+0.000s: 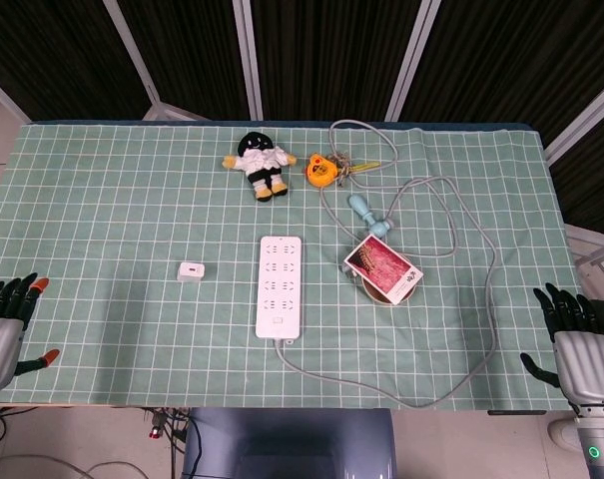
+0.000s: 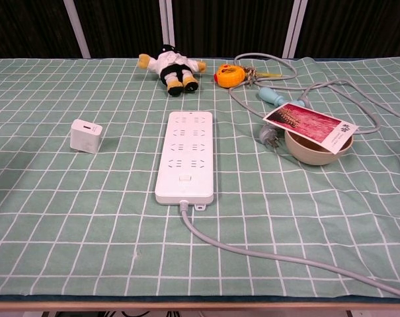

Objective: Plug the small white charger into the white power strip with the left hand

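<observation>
The small white charger (image 1: 191,270) (image 2: 86,136) lies on the green checked cloth, left of the white power strip (image 1: 280,285) (image 2: 185,154). The strip lies lengthwise mid-table with its grey cable (image 2: 266,253) running off its near end. My left hand (image 1: 2,332) hangs at the table's near left corner, fingers apart, holding nothing, far from the charger. My right hand (image 1: 576,349) hangs at the near right corner, also empty with fingers spread. Neither hand shows in the chest view.
A beige bowl (image 2: 317,146) with a red card (image 1: 383,267) on it sits right of the strip, a grey plug (image 2: 268,135) beside it. A plush doll (image 1: 260,162), an orange toy (image 1: 322,170) and a teal handle (image 1: 366,214) lie further back.
</observation>
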